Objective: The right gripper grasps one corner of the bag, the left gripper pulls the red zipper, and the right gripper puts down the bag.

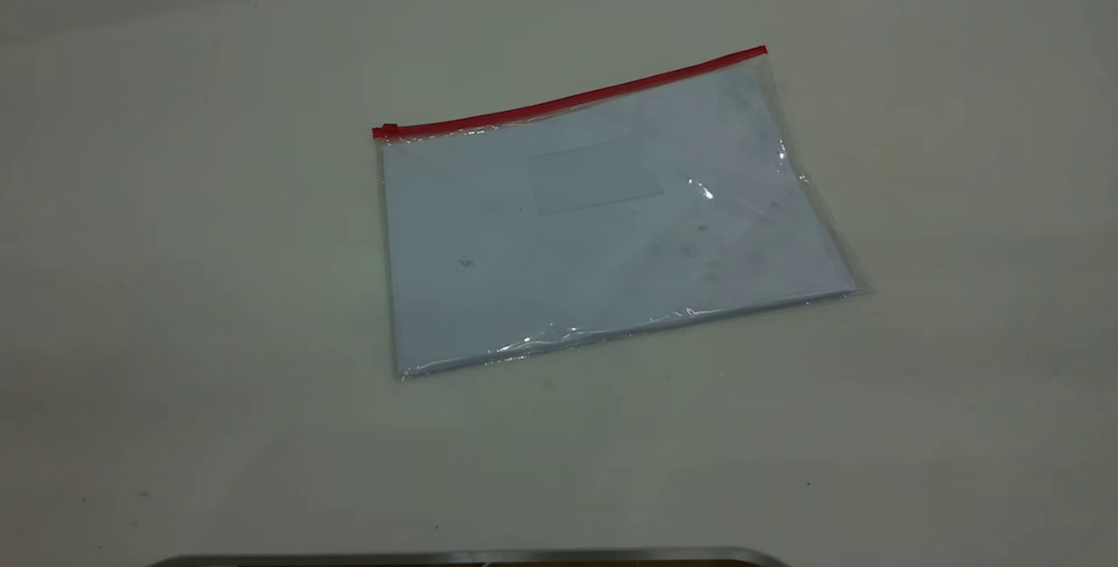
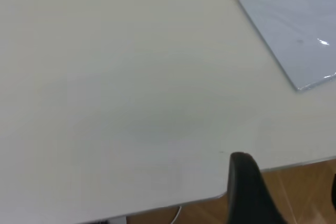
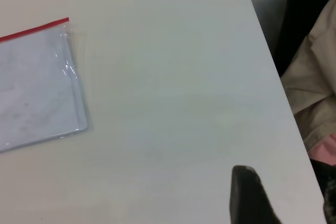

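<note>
The bag [image 1: 603,217] lies flat on the worktop [image 1: 175,287], red zipper [image 1: 568,100] along its far edge, untouched; both pincers are partly open.

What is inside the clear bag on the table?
White sheets fill the bag, lying flat under a faint label pocket. How many sheets, and anything beneath them, is hidden.

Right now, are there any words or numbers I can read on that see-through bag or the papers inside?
None can be read.
The bag has a blank label pocket and plain white sheets.
A few tiny dark marks on it are too small to read.
The red zipper carries no writing.
</note>
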